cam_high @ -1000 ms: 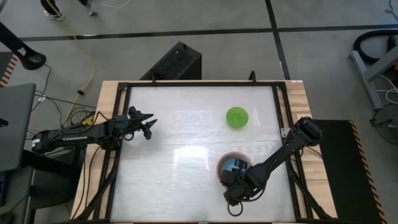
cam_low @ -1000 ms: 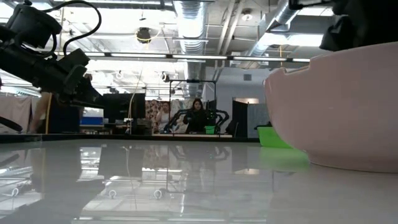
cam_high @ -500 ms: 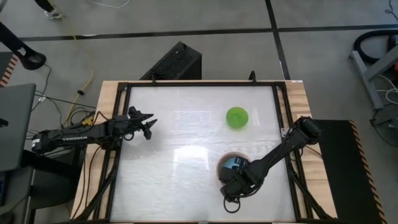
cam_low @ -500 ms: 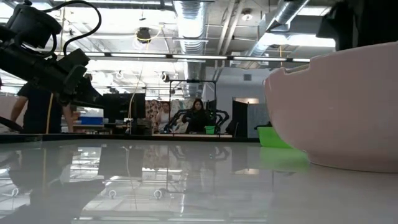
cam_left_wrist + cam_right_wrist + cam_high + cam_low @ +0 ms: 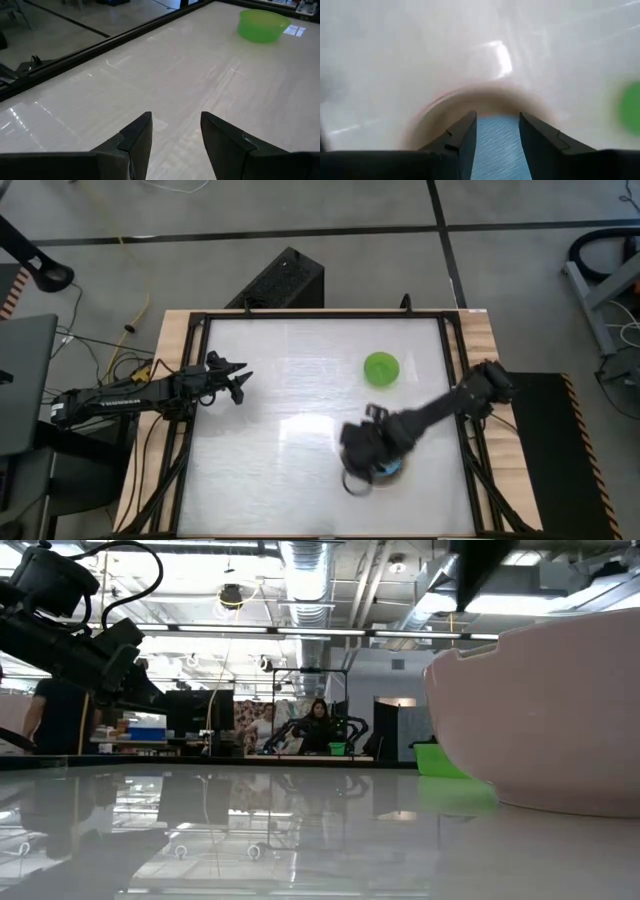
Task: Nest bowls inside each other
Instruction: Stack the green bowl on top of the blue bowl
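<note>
The bowls stand stacked near the table's right front. The large cream-white bowl [image 5: 540, 720] rests on its base. Inside it sits the light-blue bowl [image 5: 497, 150]. In the high view only a bit of the blue bowl [image 5: 387, 471] shows under my right arm. My right gripper [image 5: 497, 117] hangs open above the stack, the blue bowl showing between its fingers. The green bowl [image 5: 381, 368] stands alone, farther back. My left gripper [image 5: 240, 380] waits open at the table's left side.
A black frame [image 5: 445, 350] runs round the white tabletop. Bare table lies between my left gripper and the bowls. In the low view the green bowl [image 5: 440, 760] peeks out behind the cream one, and people stand in the room beyond.
My right gripper has risen from beside the stack's near edge and swung toward the table's left and far side, ending over the stacked bowls. The bowls have stayed where they were.
</note>
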